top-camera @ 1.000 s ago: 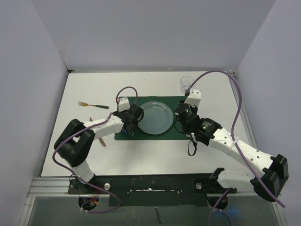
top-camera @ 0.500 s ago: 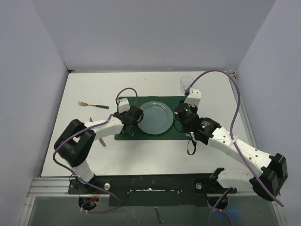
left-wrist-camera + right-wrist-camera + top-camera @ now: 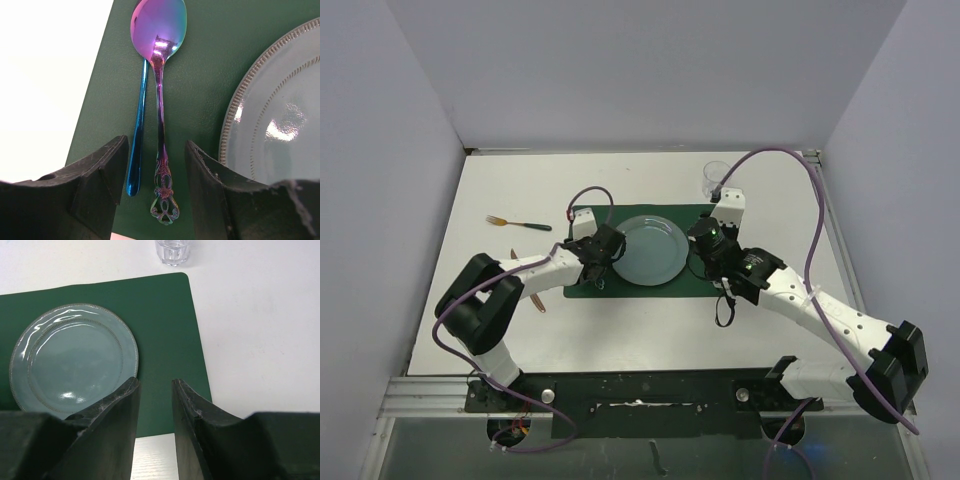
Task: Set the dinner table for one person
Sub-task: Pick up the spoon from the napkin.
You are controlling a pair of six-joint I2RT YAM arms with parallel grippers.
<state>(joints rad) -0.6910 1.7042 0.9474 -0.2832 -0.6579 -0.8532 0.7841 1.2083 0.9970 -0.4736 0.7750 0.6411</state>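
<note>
White surface [image 3: 620, 325]: fork [image 3: 517, 223] lies well left of L end effector [image 3: 156, 147] (released, nothing held). Fork handle pts right; L arm nearer.

One each: dinner table [image 3: 620, 325], placemat [image 3: 705, 277], plate [image 3: 650, 249], spoon [image 3: 159, 100], fork [image 3: 517, 223], glass [image 3: 716, 177]

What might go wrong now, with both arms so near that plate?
The left gripper stands open astride the spoon and a blue handle lying side by side; closing might catch both. The right gripper hangs open beside the plate, with the glass just past the placemat; a careless sweep might knock either.
</note>
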